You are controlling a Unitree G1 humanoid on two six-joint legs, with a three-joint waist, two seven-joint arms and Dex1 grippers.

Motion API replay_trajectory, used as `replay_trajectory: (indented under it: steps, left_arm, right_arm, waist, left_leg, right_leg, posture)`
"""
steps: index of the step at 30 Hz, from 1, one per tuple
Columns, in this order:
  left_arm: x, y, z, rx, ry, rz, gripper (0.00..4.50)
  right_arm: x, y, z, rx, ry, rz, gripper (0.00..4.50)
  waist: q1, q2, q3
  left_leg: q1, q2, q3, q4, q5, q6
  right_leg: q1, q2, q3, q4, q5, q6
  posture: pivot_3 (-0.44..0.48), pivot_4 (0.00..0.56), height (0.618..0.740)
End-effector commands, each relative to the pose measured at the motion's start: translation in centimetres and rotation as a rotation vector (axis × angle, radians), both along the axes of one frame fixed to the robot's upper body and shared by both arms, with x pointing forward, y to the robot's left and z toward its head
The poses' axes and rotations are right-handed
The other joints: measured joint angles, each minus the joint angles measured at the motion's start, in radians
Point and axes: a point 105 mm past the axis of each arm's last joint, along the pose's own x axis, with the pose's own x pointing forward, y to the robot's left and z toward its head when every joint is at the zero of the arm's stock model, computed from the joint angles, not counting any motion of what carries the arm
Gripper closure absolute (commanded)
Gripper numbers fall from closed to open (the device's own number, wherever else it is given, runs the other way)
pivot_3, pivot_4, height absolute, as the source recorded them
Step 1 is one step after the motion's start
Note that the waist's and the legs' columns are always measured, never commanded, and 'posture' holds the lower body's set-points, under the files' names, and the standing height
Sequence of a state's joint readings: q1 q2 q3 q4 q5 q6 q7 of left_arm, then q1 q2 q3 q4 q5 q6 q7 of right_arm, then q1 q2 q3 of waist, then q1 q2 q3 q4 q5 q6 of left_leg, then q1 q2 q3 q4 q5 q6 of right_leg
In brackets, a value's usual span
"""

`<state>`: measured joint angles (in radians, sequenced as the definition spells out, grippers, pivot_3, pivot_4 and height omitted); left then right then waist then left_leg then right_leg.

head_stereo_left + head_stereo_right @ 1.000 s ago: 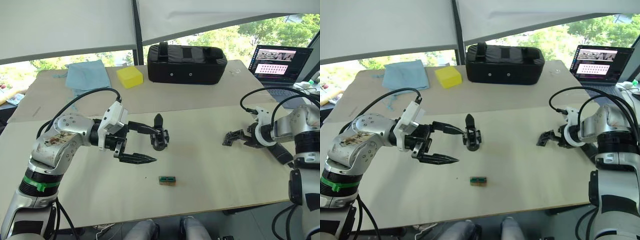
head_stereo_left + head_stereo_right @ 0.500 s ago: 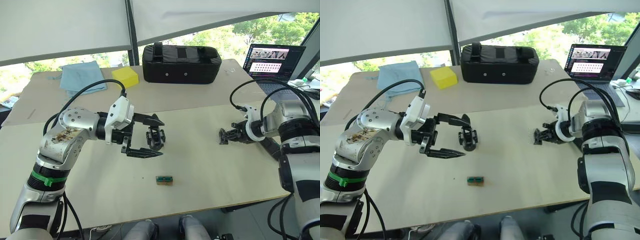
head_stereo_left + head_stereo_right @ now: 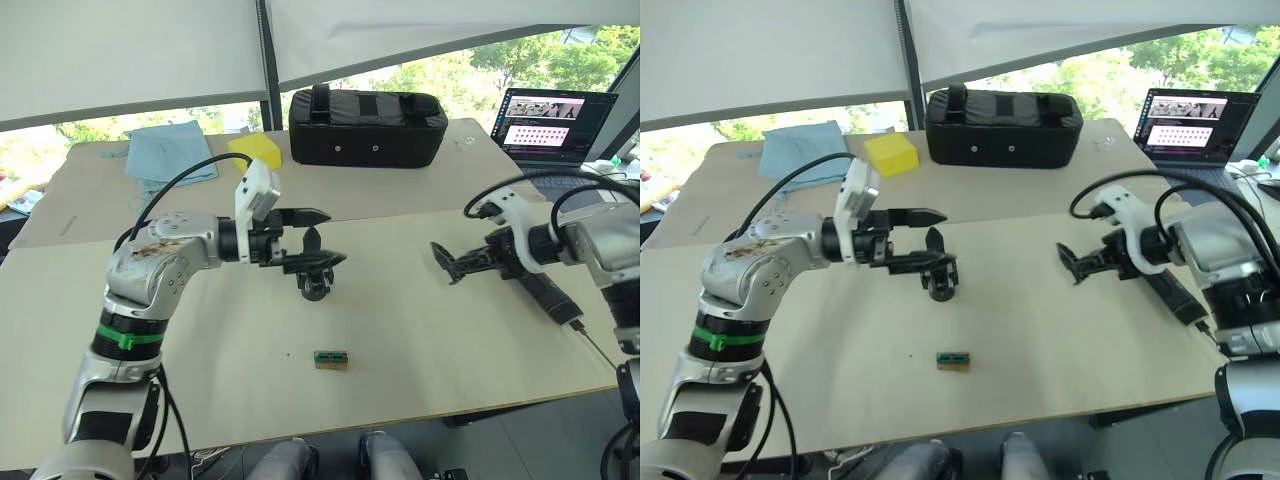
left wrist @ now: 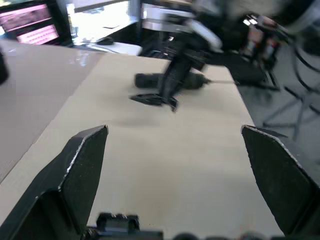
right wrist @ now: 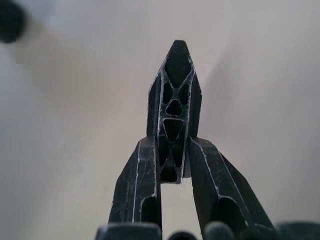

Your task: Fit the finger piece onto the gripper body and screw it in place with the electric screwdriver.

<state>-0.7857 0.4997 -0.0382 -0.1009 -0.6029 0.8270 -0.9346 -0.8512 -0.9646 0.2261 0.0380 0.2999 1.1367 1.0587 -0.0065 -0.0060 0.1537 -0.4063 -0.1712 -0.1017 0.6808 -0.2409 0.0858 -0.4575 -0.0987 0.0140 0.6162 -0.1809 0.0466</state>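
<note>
Left gripper [image 3: 318,240] spread wide over the body [image 3: 315,283]. Right gripper [image 5: 172,150] pinches the finger piece [image 5: 173,110] above the table [image 3: 420,330].

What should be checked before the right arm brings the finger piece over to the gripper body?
1. Finger piece clamped in right tool: ok.
2. Left tool open: ok, fingers spread near the gripper body.
3. Gripper body gripped: not ok, it stands loose on the table.
4. Finger piece at gripper body: not ok, far apart.
5. Electric screwdriver at hand: ok, lying by the right arm.
</note>
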Motion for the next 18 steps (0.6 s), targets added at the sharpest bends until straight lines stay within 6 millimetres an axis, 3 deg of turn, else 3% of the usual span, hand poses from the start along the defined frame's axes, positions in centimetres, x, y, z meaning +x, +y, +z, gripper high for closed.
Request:
replay_trajectory:
  steps: [1,6,12,15,16,18]
  left_arm:
    - [1.4,-0.6,0.7,-0.086,0.112,0.124,0.0]
    - [2.6,-1.5,1.5,-0.243,0.238,0.193,0.0]
    - [3.5,-1.6,3.1,-0.374,0.264,0.219,0.0]
    - [3.5,-1.7,3.9,-0.428,0.285,0.185,0.79]
    - [3.6,-1.8,4.1,-0.433,0.291,0.182,1.25]
    - [3.7,-1.9,4.3,-0.459,0.304,0.178,1.26]
  right_arm:
    - [-0.5,3.4,4.7,-0.024,-0.353,0.134,4.09]
    - [-1.1,8.6,7.7,-0.011,-0.726,0.233,4.09]
    - [-2.2,12.0,7.8,0.086,-0.769,0.256,4.09]
    - [-2.5,12.7,8.0,0.135,-0.765,0.246,4.09]
    - [-2.6,12.7,8.0,0.142,-0.765,0.242,4.09]
    - [-2.6,12.7,8.2,0.158,-0.764,0.229,4.09]
  waist:
    - [0.0,0.0,0.0]
    - [0.004,0.0,0.0]
    - [0.017,0.0,0.0]
    - [0.02,0.0,0.0]
    - [0.02,0.0,0.0]
    - [0.02,0.0,0.0]
  left_leg:
    - [0.0,0.0,0.0,0.0,0.0,0.0]
    - [0.0,0.0,0.0,0.003,0.001,0.0]
    - [0.001,-0.002,0.0,0.005,0.001,0.0]
    - [0.001,-0.003,0.0,0.006,0.001,0.0]
    - [0.001,-0.003,0.0,0.007,0.001,0.0]
    - [0.001,-0.003,0.0,0.007,0.001,-0.001]
  right_leg:
    - [0.0,0.0,0.0,0.001,0.0,0.0]
    - [-0.001,0.0,0.0,0.01,0.0,0.0]
    - [-0.001,0.002,0.0,0.01,0.0,0.0]
    - [0.0,0.003,0.0,0.01,0.0,0.0]
    - [0.0,0.003,0.0,0.01,0.0,0.0]
    - [0.0,0.003,0.0,0.01,0.0,0.0]
  posture:
    - [0.0,0.15,0.74]
    - [0.0,0.15,0.74]
    - [0.0,0.15,0.74]
    - [0.0,0.15,0.74]
    - [0.0,0.15,0.74]
    - [0.0,0.15,0.74]
